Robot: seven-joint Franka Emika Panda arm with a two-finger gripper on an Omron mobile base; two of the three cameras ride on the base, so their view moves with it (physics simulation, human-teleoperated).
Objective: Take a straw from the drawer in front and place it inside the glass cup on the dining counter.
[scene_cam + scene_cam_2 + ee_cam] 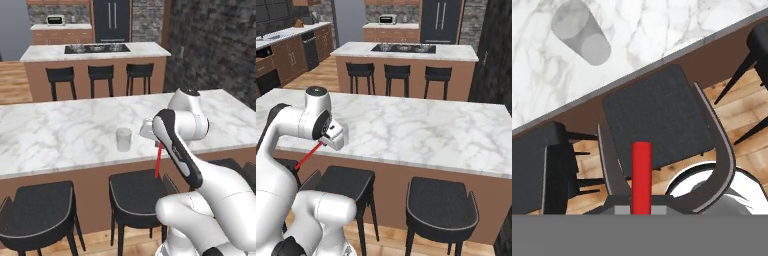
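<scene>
My gripper is shut on the red straw, which sticks out between the fingers. In the base views the straw hangs down and slants from the hand, just off the near edge of the dining counter. The glass cup stands upright on the marble close to that edge, left of the hand and apart from the straw. From the hand, the cup lies at the upper left. At the far left a brown drawer seems to jut from the wall cabinets.
Black stools stand under the dining counter's near edge, one directly below the straw. A farther island with a cooktop and more stools lies behind. A dark stone wall rises at the right.
</scene>
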